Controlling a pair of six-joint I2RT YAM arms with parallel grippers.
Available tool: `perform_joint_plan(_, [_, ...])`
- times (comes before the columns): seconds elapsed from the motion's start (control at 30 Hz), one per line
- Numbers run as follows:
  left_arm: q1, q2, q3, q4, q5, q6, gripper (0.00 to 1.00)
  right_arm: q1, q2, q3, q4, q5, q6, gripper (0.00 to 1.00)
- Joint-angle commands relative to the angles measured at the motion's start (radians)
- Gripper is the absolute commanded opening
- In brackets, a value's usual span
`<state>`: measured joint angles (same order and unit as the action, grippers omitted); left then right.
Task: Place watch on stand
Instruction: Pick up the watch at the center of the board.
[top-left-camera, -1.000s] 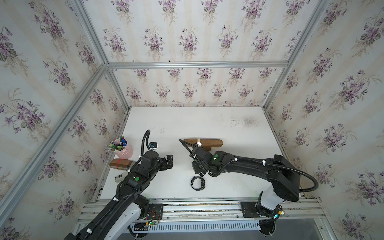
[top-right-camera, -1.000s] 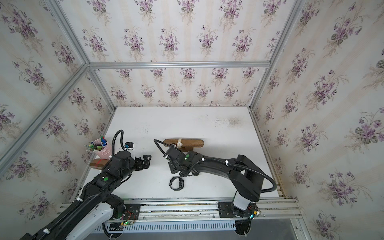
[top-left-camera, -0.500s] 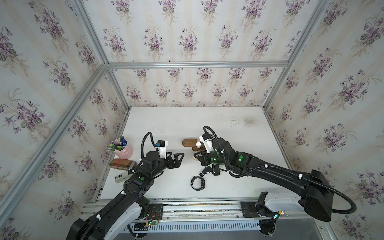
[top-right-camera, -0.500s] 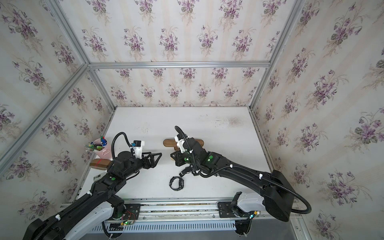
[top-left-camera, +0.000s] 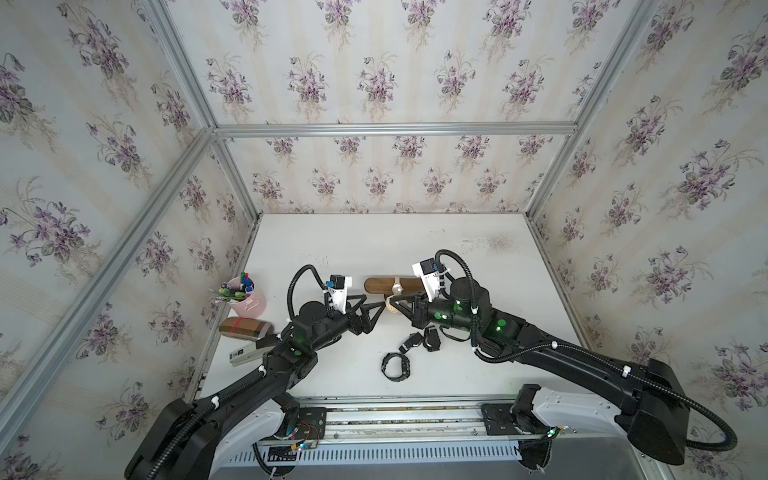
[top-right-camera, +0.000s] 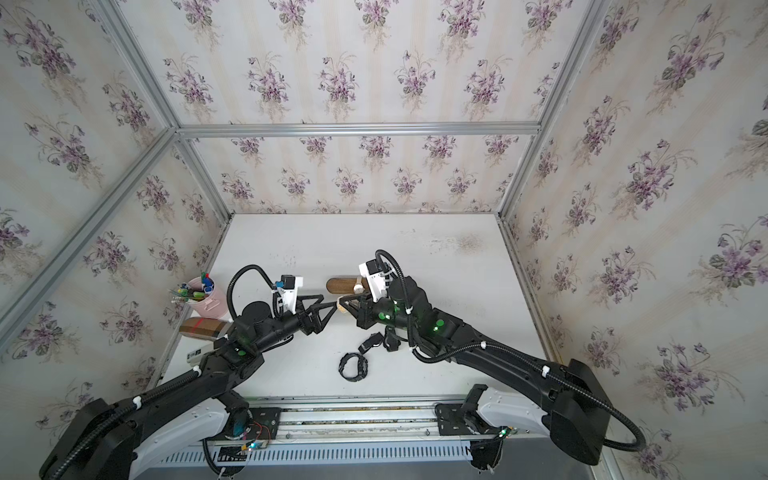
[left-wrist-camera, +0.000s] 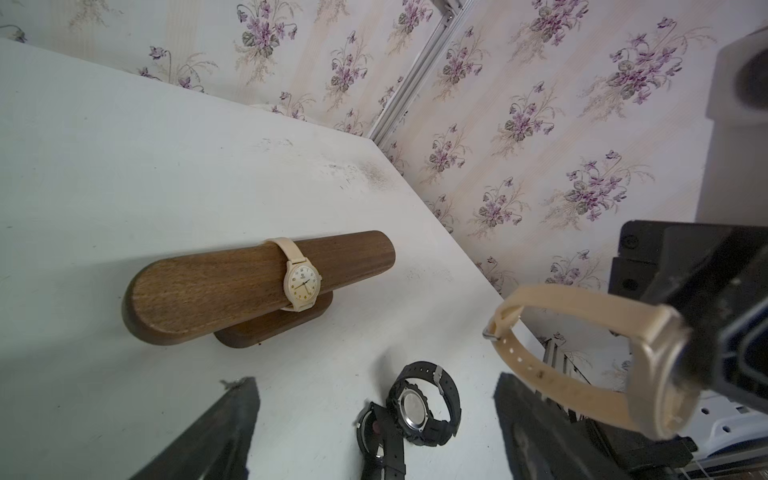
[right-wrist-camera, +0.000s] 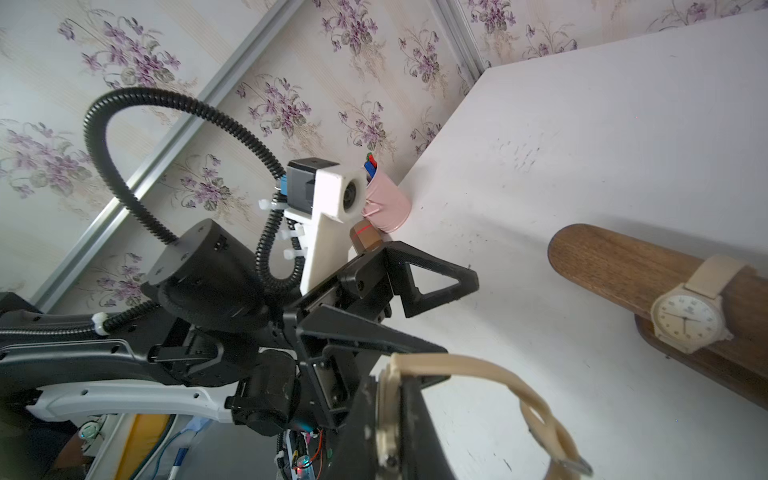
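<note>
Lying loose: 3 black watches (top-left-camera: 395, 365); 1 cream watch (left-wrist-camera: 582, 302) held, 1 on stand (left-wrist-camera: 208, 286).

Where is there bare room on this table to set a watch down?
Free: the table between the stand and the back wall, and from the stand to the right wall. Crowded: near the left gripper, right gripper and black watches; the left edge by the pink cup.

Showing dark brown grain on the stand (left-wrist-camera: 208, 286), cream on the mounted watch (left-wrist-camera: 302, 282) and held watch (left-wrist-camera: 582, 307). Showing black on the loose watches (top-left-camera: 395, 365), pink on the cup (top-left-camera: 251, 302), red-striped brown on the box (top-left-camera: 249, 328). Wearing pale stripes and purple flowers on the walls (top-left-camera: 374, 75), white on the table (top-left-camera: 374, 245).
</note>
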<state>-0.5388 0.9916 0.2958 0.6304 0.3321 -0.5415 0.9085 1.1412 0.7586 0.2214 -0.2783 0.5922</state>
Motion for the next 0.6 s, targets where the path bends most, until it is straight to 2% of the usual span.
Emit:
perform_joint_plan(0.0, [-0.009, 0.034, 0.009, 0.154, 0.039, -0.03, 0.87, -0.01, -0.013, -0.012, 0.117, -0.048, 0.043, 0.0])
perform_joint_plan(0.37, [-0.075, 0.166, 0.088, 0.325, 0.12, -0.049, 0.73, -0.02, -0.038, -0.047, 0.224, -0.102, 0.081, 0.0])
perform_joint_plan(0.57, [-0.106, 0.207, 0.109, 0.368, 0.14, -0.038, 0.72, -0.034, -0.044, -0.054, 0.234, -0.116, 0.089, 0.0])
